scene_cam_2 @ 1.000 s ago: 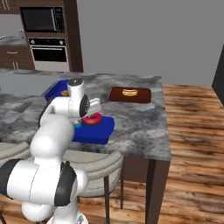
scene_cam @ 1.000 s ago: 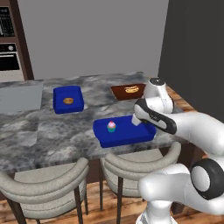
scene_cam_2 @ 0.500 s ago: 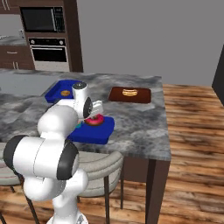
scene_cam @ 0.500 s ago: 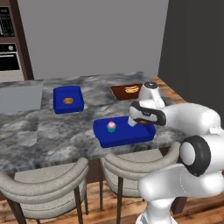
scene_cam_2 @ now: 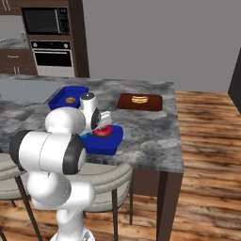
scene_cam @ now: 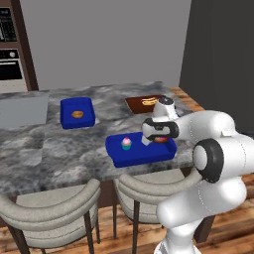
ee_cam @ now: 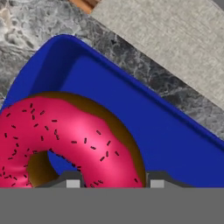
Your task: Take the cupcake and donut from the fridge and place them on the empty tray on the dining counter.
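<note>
The glossy red-pink ring donut (ee_cam: 70,140) is being set into the wide shallow blue tray (scene_cam: 149,156) at centre frame, beside the tiny pink-frosted cupcake (scene_cam: 126,143). The two-finger gripper (ee_cam: 111,181) is being kept around it; whether gripped cannot be told. Release and lifting clear are called for next.

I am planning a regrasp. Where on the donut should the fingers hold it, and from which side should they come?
Grip the donut across one side of its ring, one finger in the centre hole and one outside, coming from above. It appears to lie flat in the tray, hole facing up, and the raised rim would probably block a low sideways approach.
</note>
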Tool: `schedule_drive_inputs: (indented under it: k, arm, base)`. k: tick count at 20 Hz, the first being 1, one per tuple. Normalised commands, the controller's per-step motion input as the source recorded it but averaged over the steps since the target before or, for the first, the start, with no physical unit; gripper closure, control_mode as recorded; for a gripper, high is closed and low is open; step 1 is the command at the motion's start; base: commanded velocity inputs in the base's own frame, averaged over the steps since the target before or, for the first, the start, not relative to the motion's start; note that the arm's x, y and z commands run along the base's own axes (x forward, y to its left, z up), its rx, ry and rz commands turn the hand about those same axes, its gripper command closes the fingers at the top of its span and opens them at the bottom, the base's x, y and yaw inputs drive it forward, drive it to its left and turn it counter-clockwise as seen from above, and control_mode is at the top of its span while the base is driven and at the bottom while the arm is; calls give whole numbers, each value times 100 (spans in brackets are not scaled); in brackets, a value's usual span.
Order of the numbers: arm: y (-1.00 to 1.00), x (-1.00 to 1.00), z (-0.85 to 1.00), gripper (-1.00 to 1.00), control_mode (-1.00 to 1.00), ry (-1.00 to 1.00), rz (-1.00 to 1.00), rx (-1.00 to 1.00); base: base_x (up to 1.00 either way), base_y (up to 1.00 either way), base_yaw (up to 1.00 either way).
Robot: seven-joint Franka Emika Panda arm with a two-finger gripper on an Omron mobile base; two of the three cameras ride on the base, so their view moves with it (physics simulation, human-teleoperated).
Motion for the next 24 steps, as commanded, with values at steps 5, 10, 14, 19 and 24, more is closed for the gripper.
schedule_drive_inputs:
  k: [5, 10, 14, 19, 24]
  arm:
    - [0, 21, -21, 100, -100, 0, 0, 0]
    - [0, 16, -25, 100, -100, 0, 0, 0]
    - [0, 20, -24, 100, -100, 0, 0, 0]
    - [0, 30, -23, 100, -100, 0, 0, 0]
    - [0, 30, -22, 100, -100, 0, 0, 0]
  base:
    - [0, 0, 0]
    - [0, 0, 0]
    - [0, 0, 0]
    - [0, 0, 0]
    - [0, 0, 0]
